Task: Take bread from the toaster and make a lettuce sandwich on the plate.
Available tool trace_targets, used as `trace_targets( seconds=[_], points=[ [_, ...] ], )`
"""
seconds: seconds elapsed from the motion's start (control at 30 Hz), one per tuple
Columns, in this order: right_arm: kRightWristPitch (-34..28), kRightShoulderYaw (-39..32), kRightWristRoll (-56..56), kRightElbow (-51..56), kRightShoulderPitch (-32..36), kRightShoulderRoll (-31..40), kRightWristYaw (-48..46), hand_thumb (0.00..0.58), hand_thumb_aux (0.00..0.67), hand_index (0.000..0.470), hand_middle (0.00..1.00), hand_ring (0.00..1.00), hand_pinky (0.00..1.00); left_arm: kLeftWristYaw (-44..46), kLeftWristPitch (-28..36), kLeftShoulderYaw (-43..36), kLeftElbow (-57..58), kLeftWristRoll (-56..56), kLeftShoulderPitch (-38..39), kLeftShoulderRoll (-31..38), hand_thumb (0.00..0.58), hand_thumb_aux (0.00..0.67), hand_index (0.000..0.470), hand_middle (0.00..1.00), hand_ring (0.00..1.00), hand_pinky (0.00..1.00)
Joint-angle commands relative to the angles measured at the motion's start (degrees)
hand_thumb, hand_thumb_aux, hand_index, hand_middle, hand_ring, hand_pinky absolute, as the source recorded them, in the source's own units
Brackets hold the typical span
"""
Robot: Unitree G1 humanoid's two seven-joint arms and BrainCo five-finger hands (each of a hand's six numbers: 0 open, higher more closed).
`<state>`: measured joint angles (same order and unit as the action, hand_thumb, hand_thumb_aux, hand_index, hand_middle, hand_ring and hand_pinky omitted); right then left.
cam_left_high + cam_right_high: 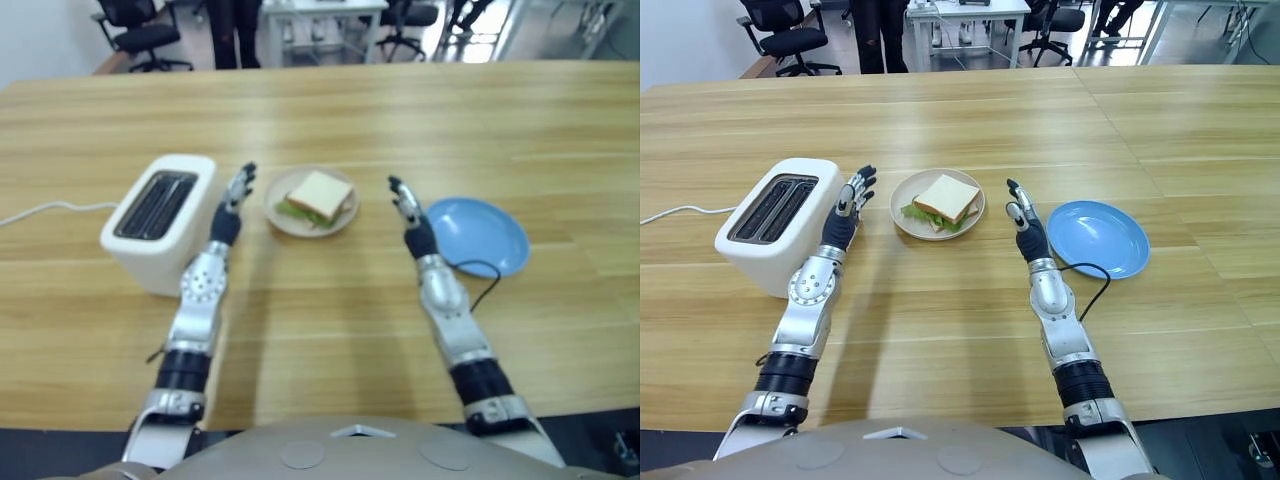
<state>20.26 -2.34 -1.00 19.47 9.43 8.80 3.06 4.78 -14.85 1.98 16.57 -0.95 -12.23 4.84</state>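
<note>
The sandwich [945, 200], lettuce showing under its top slice, sits assembled on the plate [976, 222]; the toaster [770, 225] left of the plate looks empty; left hand [850, 205] and right hand [1025, 225] flank the plate, fingers extended, holding nothing; the task appears essentially finished.

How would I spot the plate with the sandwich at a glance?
Find the white toaster on the wooden table. Just right of it sits a round beige plate. Unlike the bare blue plate farther right, it carries a lettuce sandwich.
</note>
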Motion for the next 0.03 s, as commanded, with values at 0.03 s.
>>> trace_targets(
  seconds=[0.03],
  points=[
    [2.7, 2.8, 3.5, 5.7, 3.0, -1.4, -2.1, 0.000, 0.000, 0.000, 0.00, 0.00, 0.00, -0.4, -4.7, 1.9, 7.9, -2.0, -4.1, -1.2, 0.000, 0.000, 0.000, 0.00, 0.00, 0.00]
  ],
)
